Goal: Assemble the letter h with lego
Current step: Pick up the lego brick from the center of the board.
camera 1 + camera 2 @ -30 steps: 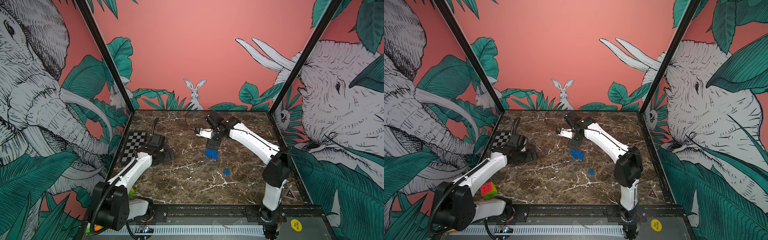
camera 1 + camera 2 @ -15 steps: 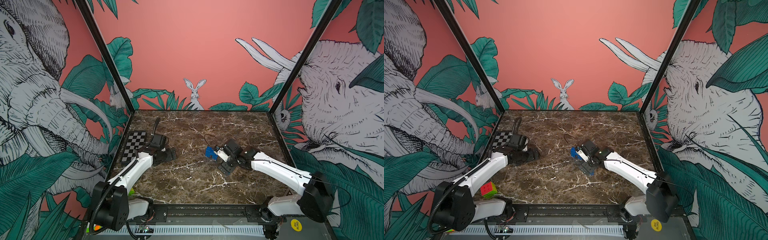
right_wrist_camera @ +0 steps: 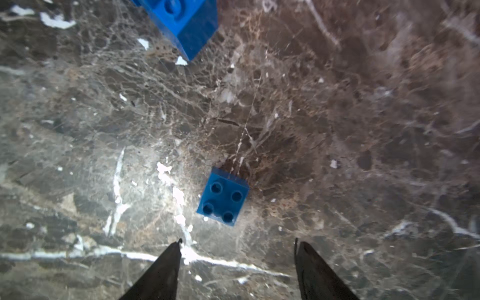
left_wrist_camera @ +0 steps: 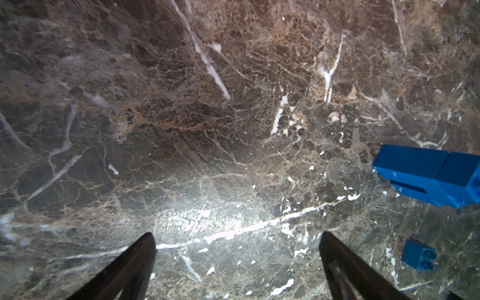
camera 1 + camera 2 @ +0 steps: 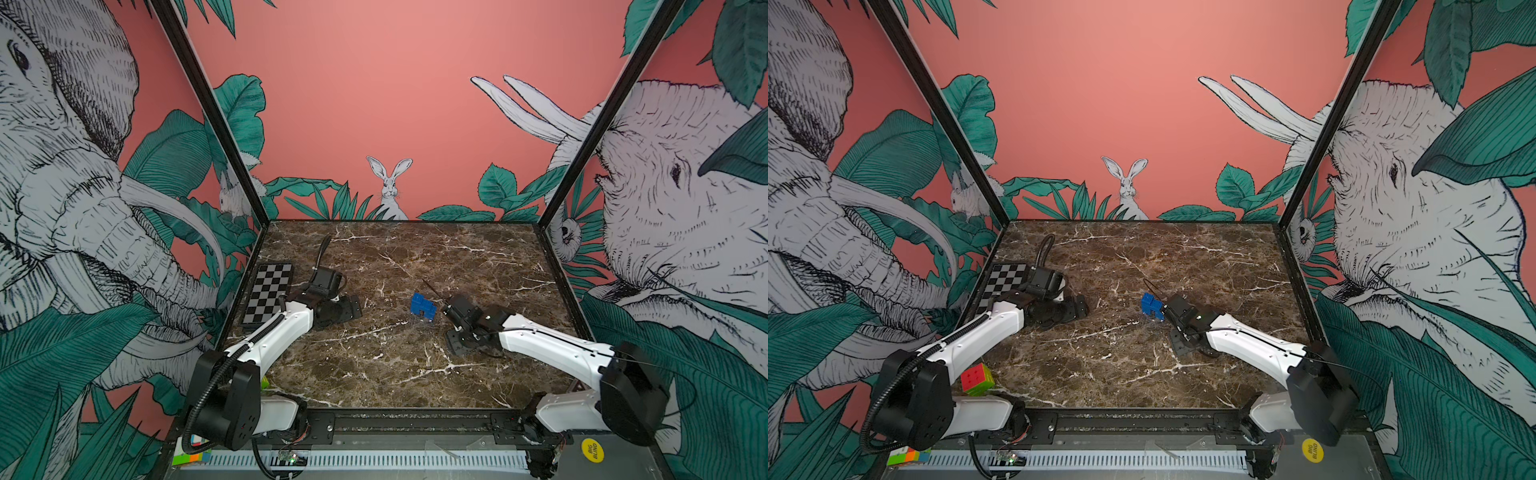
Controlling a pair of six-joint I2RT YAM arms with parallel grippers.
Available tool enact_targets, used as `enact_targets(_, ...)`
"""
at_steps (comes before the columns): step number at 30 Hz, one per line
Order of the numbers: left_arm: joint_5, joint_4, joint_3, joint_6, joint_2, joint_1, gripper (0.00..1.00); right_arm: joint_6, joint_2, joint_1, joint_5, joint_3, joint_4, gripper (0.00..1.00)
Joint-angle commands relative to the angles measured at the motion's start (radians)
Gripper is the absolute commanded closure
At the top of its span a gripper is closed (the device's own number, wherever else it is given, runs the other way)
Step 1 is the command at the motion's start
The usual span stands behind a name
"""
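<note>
A blue lego assembly (image 5: 423, 306) (image 5: 1152, 306) of joined bricks stands mid-table; it also shows in both wrist views (image 4: 428, 176) (image 3: 187, 23). One loose square lego brick (image 3: 222, 197) (image 4: 418, 255) lies studs-up on the marble. My right gripper (image 3: 237, 242) is open, low over the table, with the brick just ahead of its fingertips and nothing between them. In both top views the right gripper (image 5: 457, 340) (image 5: 1181, 343) hides that brick. My left gripper (image 4: 237, 236) (image 5: 349, 309) rests open and empty on the left.
A checkerboard (image 5: 268, 297) lies against the left wall behind the left arm. A multicoloured puzzle cube (image 5: 977, 378) sits at the front left corner. Printed walls close three sides of the marble table (image 5: 374, 374).
The right arm swung from the back of the table down to the front right, low over the loose brick, and its jaws narrowed. The left arm shifted slightly to the right.
</note>
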State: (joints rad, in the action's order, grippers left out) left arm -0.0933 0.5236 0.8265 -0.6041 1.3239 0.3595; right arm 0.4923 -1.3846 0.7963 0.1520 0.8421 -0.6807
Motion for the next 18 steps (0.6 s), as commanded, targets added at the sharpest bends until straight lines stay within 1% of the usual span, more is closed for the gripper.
enact_targets(1,0.029,0.004,0.027,0.003,-0.009,0.005,0.01,0.111,-0.022,0.012,-0.016,0.003,0.065,0.33)
enact_targets(4,0.027,0.007,0.026,0.004,-0.003,0.006,0.01,0.125,-0.056,0.027,0.003,0.037,0.077,0.33)
enact_targets(8,0.032,0.009,0.02,0.009,0.001,0.005,0.01,0.144,-0.109,0.034,0.029,0.05,0.072,0.4)
enact_targets(10,0.038,0.01,0.018,0.012,-0.001,0.005,0.01,0.159,-0.11,0.034,0.045,0.037,0.079,0.42)
enact_targets(14,0.039,0.011,0.025,0.015,0.003,0.005,0.01,0.181,-0.099,0.032,0.087,0.017,0.088,0.41)
enact_targets(17,0.04,0.015,0.03,0.018,0.006,0.005,0.01,0.191,-0.112,0.032,0.083,0.015,0.097,0.41)
enact_targets(18,0.041,0.015,0.029,0.018,0.006,0.006,0.01,0.195,-0.123,0.032,0.073,0.015,0.101,0.42)
